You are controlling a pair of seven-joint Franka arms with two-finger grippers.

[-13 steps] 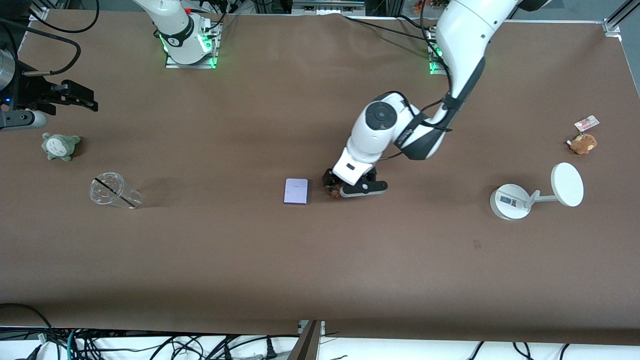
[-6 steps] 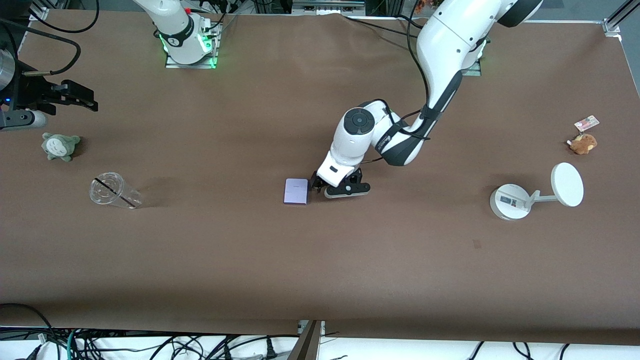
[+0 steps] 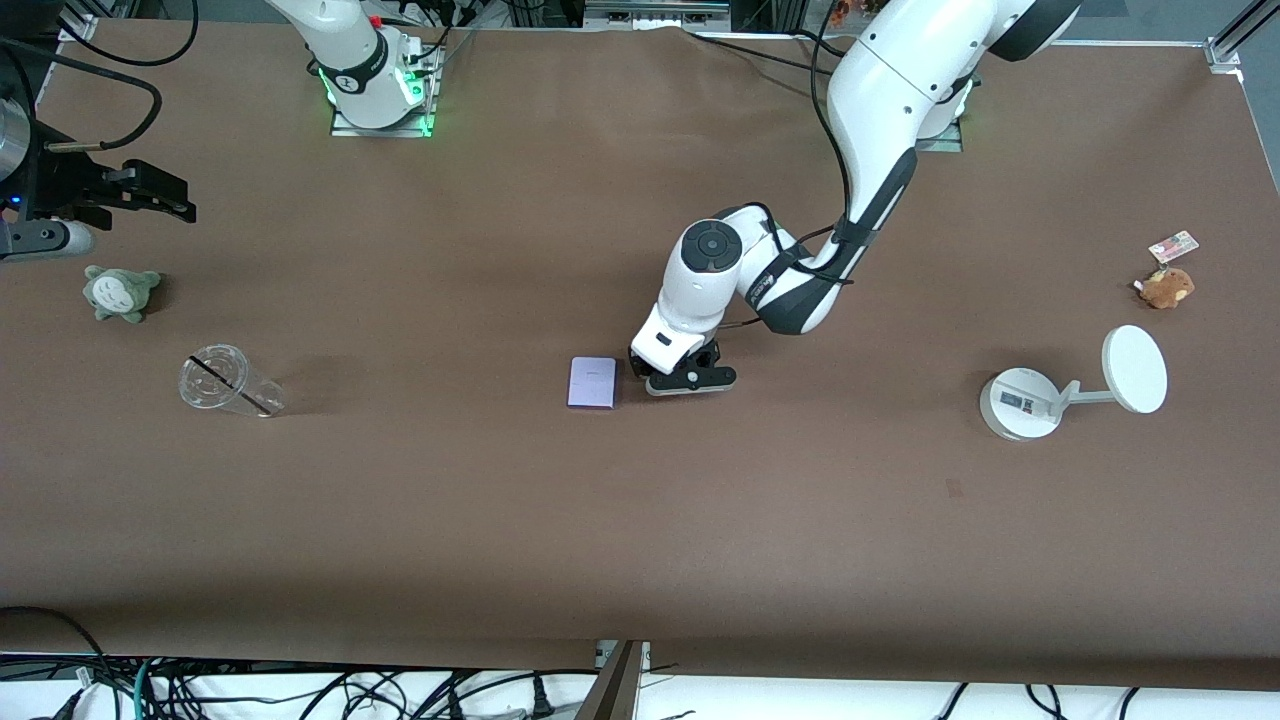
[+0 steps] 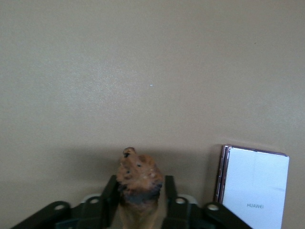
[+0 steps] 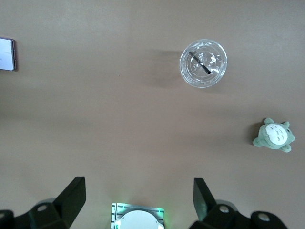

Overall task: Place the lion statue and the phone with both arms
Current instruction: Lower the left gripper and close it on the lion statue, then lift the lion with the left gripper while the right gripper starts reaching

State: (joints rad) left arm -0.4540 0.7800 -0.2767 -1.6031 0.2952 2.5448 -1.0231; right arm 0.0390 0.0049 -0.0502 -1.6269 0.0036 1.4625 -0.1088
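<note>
The left gripper (image 4: 139, 210) sits low at the middle of the table (image 3: 640, 520), jaws clamped on the lion (image 4: 138, 179), right beside the phone (image 3: 592, 382) on its left-arm side. The phone lies flat on the table. The right gripper (image 5: 138, 195) waits high over its own end, above the cup (image 5: 203, 63) and green plush (image 5: 273, 135), jaws wide apart.

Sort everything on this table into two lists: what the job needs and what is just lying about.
Job:
- small orange-brown lion statue, clamped in left gripper
- flat lavender-white phone, beside that gripper

Lying about:
- clear plastic cup
- grey-green plush toy
- white round stand with disc
- tan-brown plush toy
</note>
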